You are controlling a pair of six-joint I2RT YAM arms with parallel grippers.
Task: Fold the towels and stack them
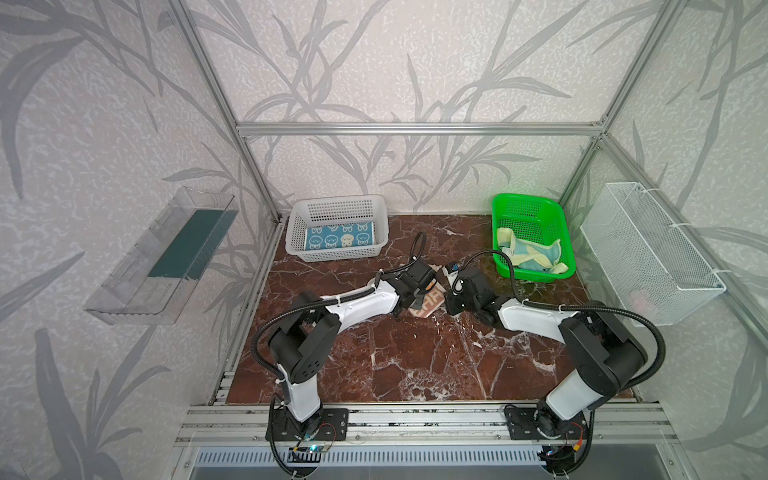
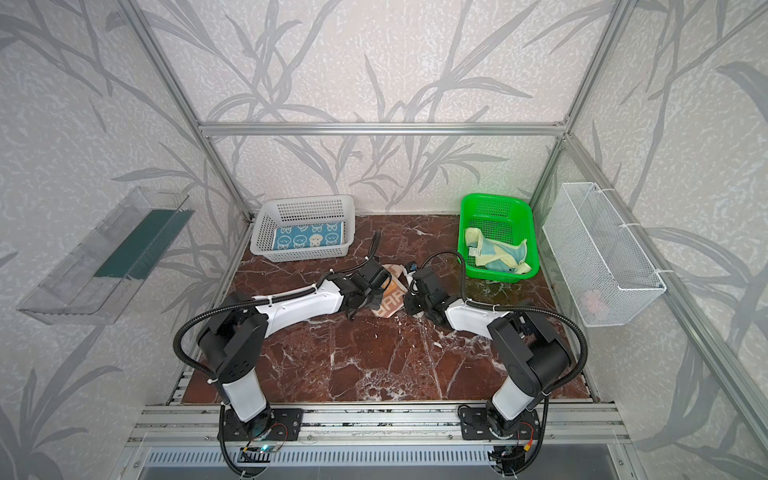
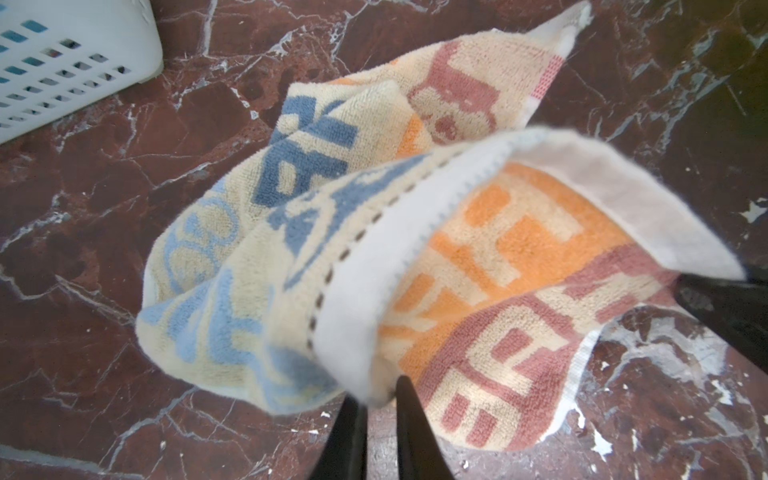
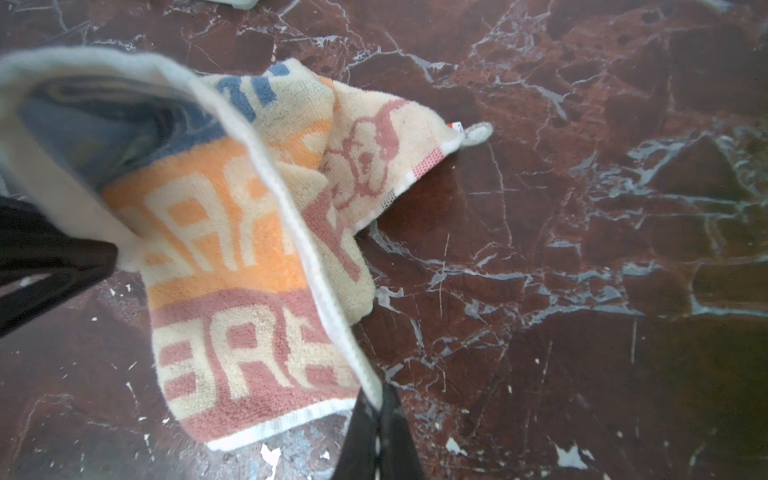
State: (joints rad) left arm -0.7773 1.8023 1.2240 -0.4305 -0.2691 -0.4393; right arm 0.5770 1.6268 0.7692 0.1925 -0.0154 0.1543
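The striped towel (image 1: 428, 306) (image 3: 478, 257) with lettering lies crumpled mid-table between both arms. Its white hem is lifted and stretched between the grippers. My left gripper (image 3: 382, 395) has its jaws slightly apart, with the hem's corner between the tips. My right gripper (image 4: 376, 401) is shut on the hem's other end. The blue towel (image 1: 338, 237) with rabbit faces lies flat in the white basket (image 1: 296, 245). A teal and pale yellow towel (image 1: 534, 253) sits bunched in the green basket (image 1: 525, 198).
Both baskets stand along the back wall, white at the left and green at the right. A white wire basket (image 1: 648, 249) hangs on the right wall and a clear shelf (image 1: 162, 257) on the left wall. Bare marble (image 1: 415, 361) spreads in front of the arms.
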